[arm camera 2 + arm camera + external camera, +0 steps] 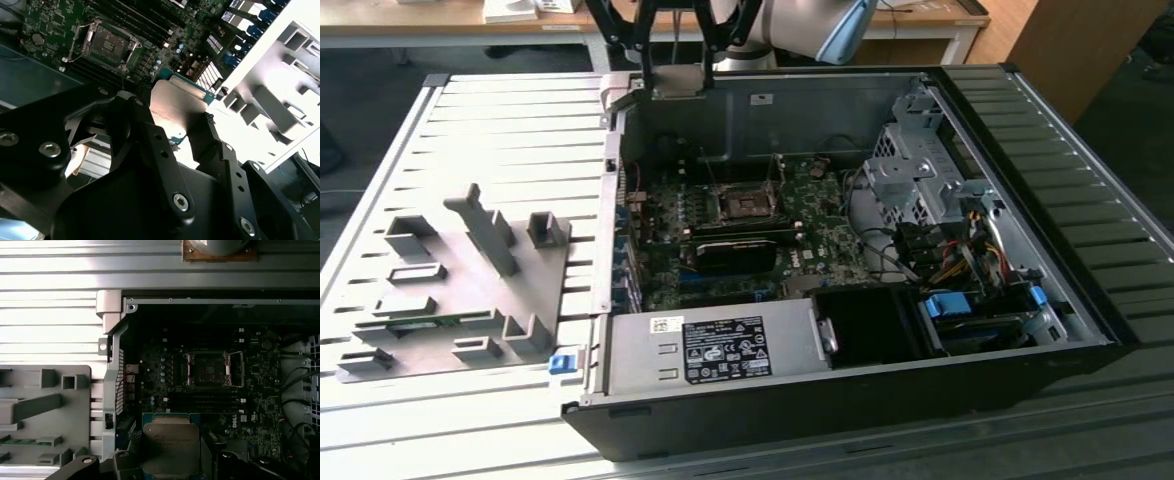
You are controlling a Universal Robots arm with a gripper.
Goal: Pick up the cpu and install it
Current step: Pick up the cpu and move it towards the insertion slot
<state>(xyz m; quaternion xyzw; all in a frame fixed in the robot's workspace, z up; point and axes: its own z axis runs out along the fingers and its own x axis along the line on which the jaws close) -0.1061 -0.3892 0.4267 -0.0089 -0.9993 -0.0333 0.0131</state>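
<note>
Slatted metal surface bearing two loads, exterior view.
The ribbed grey surface (494, 130) carries an open black computer case (854, 410), lying on its side from the centre out to 3 o'clock. A flat grey fixture (467, 300) with upright blocks lies at 8 o'clock, just beside the case.

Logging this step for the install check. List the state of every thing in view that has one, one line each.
cpu: lifted, clamped by its edges, above the open case, not seated.
gripper: shut on the cpu.
socket: empty, nothing in it.
computer case: lying on its side, side panel off, interior exposed.
</note>
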